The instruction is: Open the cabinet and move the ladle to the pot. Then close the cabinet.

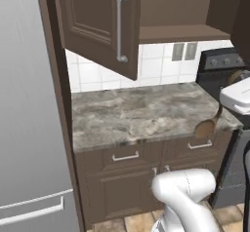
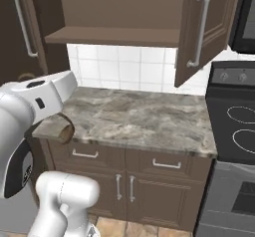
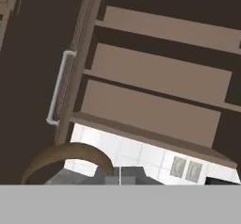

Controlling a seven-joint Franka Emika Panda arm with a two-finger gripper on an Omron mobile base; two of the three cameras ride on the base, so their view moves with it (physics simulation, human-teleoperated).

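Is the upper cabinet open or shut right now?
Open. Both doors of the cabinet stand swung outward, and its bare shelves show in the hand view.

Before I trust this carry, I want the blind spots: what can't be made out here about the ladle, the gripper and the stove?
- Middle of the ladle handle: left base view, hidden behind the white arm.
- Rest of the ladle: right base view, the arm covers all but the bowl and bits of the handle.
- Where the gripper pinches the handle: hand view, lost at the bottom edge.
- Far side of the stove: right base view, cut off by the right edge.
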